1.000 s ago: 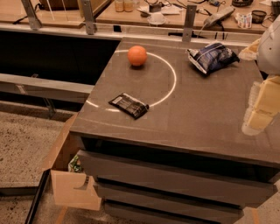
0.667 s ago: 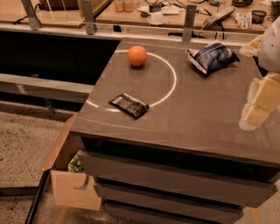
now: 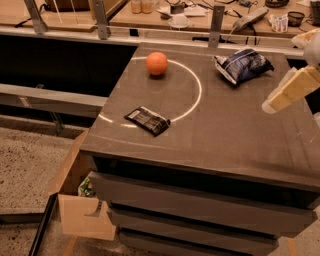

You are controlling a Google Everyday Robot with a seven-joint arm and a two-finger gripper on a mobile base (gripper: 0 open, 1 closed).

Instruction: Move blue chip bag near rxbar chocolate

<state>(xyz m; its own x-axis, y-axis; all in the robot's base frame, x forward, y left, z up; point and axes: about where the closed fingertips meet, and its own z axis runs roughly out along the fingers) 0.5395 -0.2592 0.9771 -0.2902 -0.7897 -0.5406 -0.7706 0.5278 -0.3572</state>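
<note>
The blue chip bag lies crinkled and puffy at the far right of the dark table top. The rxbar chocolate, a flat black wrapper, lies near the table's front left, on the white circle line. My gripper is cream-coloured and hangs above the table's right edge, in front of and to the right of the bag, not touching it. It holds nothing that I can see. Part of the arm is cut off by the right edge of the view.
An orange ball sits at the far left of the table, inside the white circle. A cardboard box stands on the floor at the lower left. A cluttered wooden bench and metal posts stand behind the table.
My gripper has tilted, moving a little toward the blue chip bag. The bag, bar and ball have not moved.
</note>
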